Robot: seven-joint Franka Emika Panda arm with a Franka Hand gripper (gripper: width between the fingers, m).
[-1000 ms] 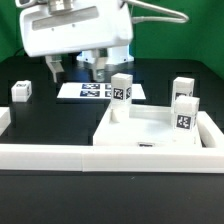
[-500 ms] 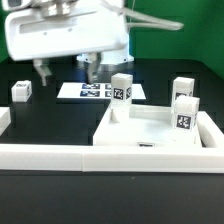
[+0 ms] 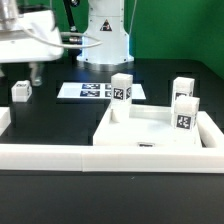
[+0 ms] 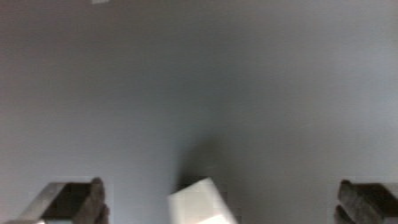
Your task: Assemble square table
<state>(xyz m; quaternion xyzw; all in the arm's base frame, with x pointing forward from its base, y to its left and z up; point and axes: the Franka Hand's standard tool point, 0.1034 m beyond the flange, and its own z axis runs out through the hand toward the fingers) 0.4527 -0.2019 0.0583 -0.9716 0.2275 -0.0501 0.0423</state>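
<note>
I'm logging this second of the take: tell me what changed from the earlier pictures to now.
The gripper swept toward the exterior view's left and now hangs near the loose leg, its jaws apart and empty; it took hold of nothing and let go of nothing. The tabletop with its three standing legs, the loose leg and the marker board stayed put.

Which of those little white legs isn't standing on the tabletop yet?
The lone leg on the black table at the exterior view's left, below the gripper. The other three stand on the tabletop.
</note>
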